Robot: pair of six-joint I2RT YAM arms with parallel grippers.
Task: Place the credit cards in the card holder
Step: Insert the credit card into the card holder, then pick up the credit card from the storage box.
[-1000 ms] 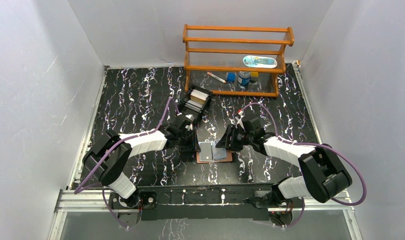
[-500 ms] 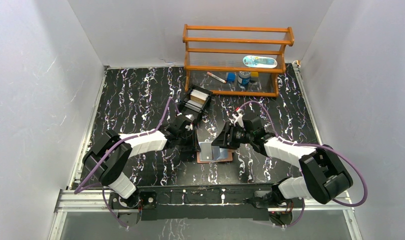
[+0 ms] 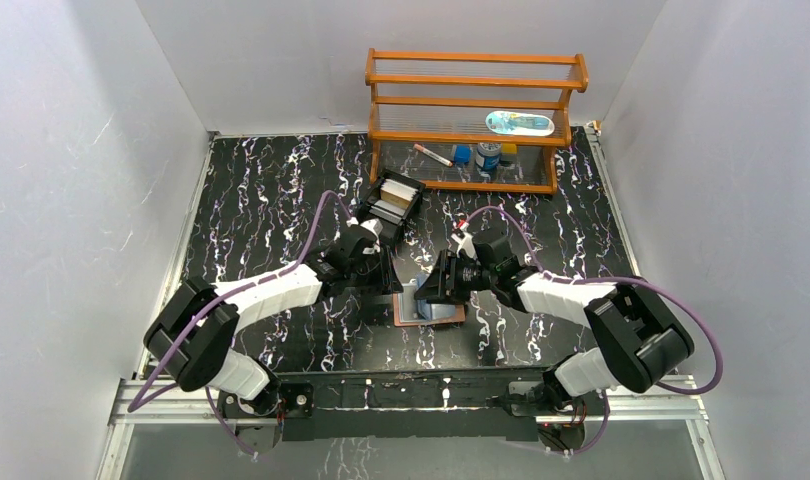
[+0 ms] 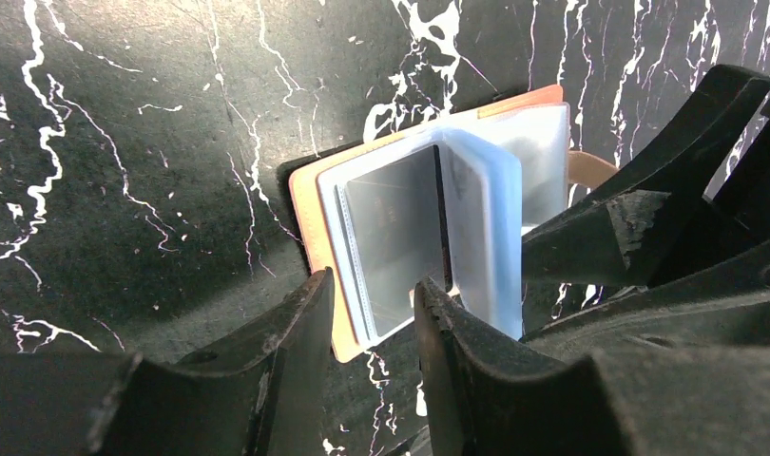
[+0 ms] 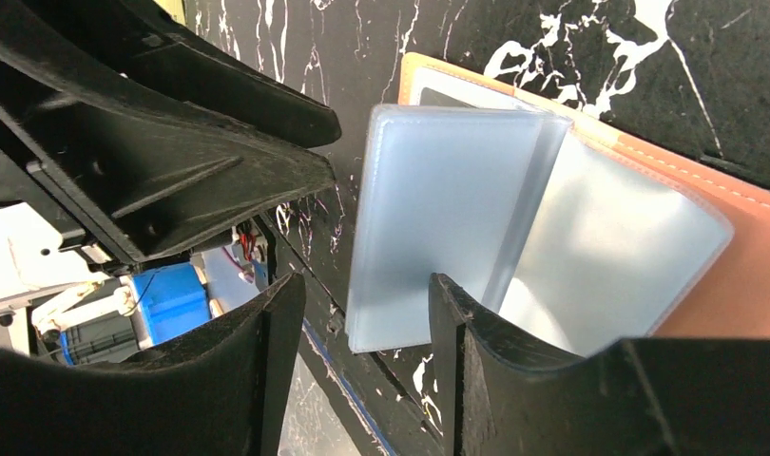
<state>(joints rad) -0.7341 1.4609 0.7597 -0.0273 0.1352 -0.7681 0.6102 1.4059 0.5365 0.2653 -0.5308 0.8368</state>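
The black marbled desk [image 3: 271, 190] carries a wooden rack [image 3: 476, 57] at its 12 to 1 o'clock edge, with a pale oval item on the middle shelf and a few small things on the bottom one. The left arm [image 3: 281, 285] reaches in from 7 o'clock and the right arm [image 3: 566, 295] from 4 o'clock. They meet just short of the desk's middle.

A black open tray [image 3: 419, 203] sits near the centre, at 11 o'clock from where the arms meet. The credit cards [image 3: 401, 188] stand packed inside it, showing white and yellowish edges.

The card holder [image 3: 436, 312] lies open on the desk toward 6 o'clock, tan leather down and clear sleeves up, between the two wrists. One sleeve leaf [image 5: 438, 218] stands raised off the rest, while the others lie flat on either side of it.

The left tool [image 4: 372, 282] hangs over the holder's 9 o'clock edge with its fingers apart. The leather edge and part of a clear sleeve show through the gap.

The right tool [image 5: 367, 283] comes in from 3 o'clock, its fingers also apart. The lower edge of the raised leaf sits in the gap, and one finger [image 4: 590, 237] rests against it.
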